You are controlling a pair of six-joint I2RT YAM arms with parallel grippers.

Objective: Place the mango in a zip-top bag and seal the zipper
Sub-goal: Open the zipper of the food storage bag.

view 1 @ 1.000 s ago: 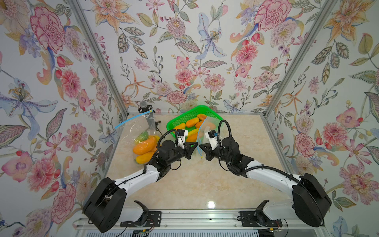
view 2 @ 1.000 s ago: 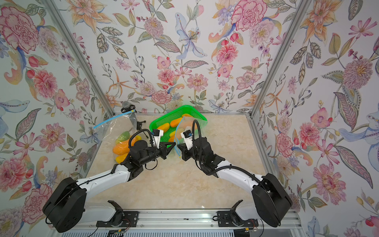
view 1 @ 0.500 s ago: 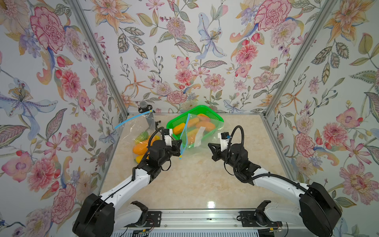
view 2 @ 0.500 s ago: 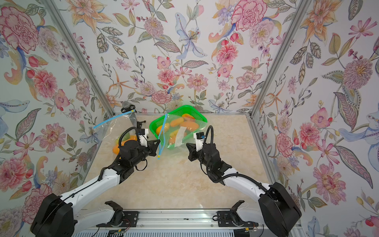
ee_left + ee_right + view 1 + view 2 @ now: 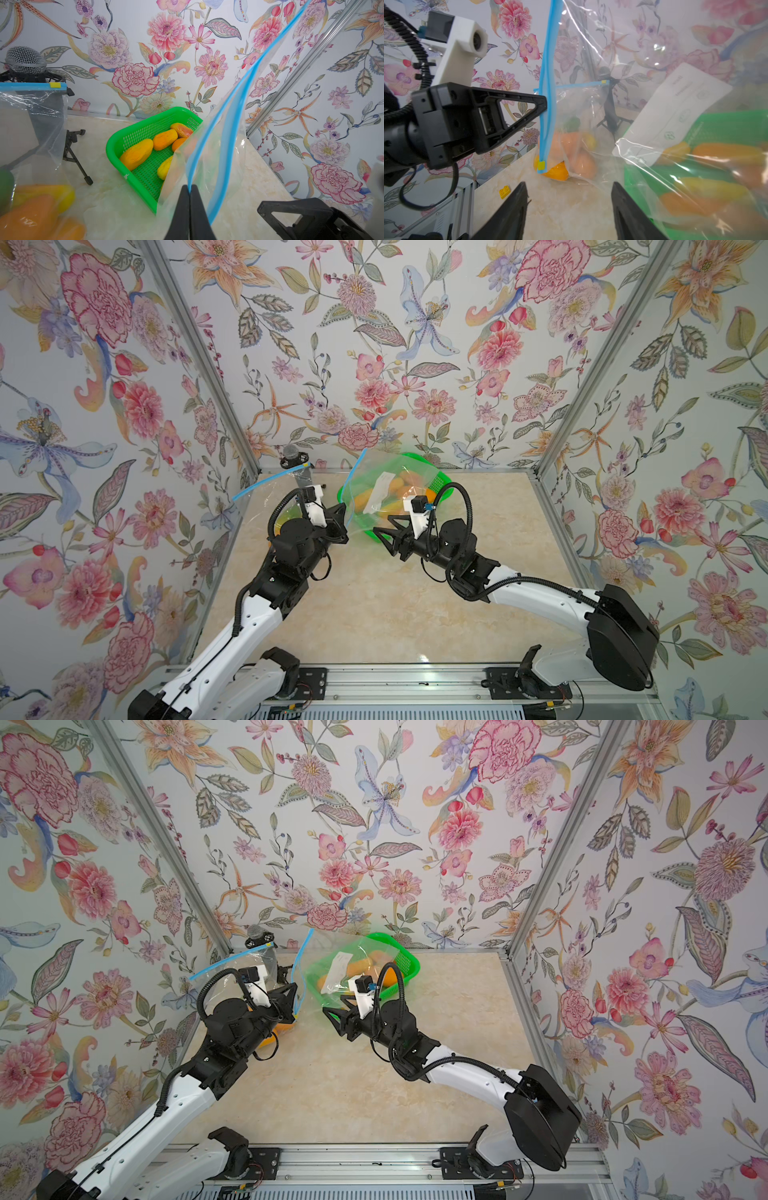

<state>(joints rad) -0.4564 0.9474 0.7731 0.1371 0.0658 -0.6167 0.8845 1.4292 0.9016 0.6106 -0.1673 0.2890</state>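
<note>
My left gripper (image 5: pixel 189 187) is shut on the blue zipper strip (image 5: pixel 234 99) of a clear zip-top bag (image 5: pixel 390 489), holding it up in front of the green basket (image 5: pixel 440 479). The zipper hangs nearly upright, with its yellow slider (image 5: pixel 541 165) at the low end. I see only a white label (image 5: pixel 675 108) on the bag. Several yellow-orange mangoes (image 5: pixel 137 153) lie in the basket. My right gripper (image 5: pixel 569 185) is open and empty, raised beside the bag. In both top views the left gripper (image 5: pixel 293 998) and right gripper (image 5: pixel 332 1021) face each other.
A second zip-top bag (image 5: pixel 31 124) with orange and yellow fruit leans at the left wall. A microphone (image 5: pixel 25 60) on a small tripod stands behind it. A yellow toy brick (image 5: pixel 504 191) lies on the marble table (image 5: pixel 374 605). Floral walls close in three sides.
My right gripper has opened and moved up. The arms have pulled apart. The bag hangs from my left gripper alone.
</note>
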